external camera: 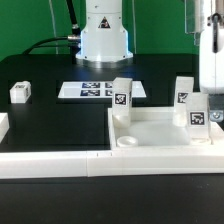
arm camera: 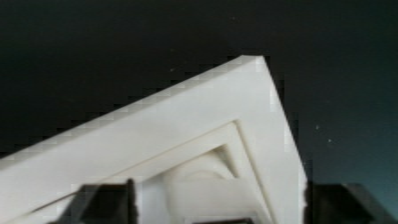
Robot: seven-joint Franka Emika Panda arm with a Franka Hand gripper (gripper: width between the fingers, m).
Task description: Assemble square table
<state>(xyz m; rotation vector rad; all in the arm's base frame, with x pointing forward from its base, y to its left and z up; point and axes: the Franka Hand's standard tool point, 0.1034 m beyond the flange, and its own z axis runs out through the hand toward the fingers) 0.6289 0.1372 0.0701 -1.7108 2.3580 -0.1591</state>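
Observation:
The square table top (external camera: 155,135) lies at the exterior view's right, rim up. Two tagged legs (external camera: 122,95) (external camera: 184,95) stand upright at its far corners. A third leg (external camera: 199,117) stands at its near right corner, directly under my gripper (external camera: 206,92). In the wrist view a corner of the top (arm camera: 205,115) points away, and this leg (arm camera: 217,195) sits between my fingers (arm camera: 107,205) with no gap on either side. The gripper (arm camera: 228,207) is closed on the leg. Another leg (external camera: 20,92) lies loose at the far left.
The marker board (external camera: 98,90) lies flat in front of the robot base (external camera: 104,35). A long white rail (external camera: 50,162) runs along the front edge and another rail piece (external camera: 3,126) sits at the left.

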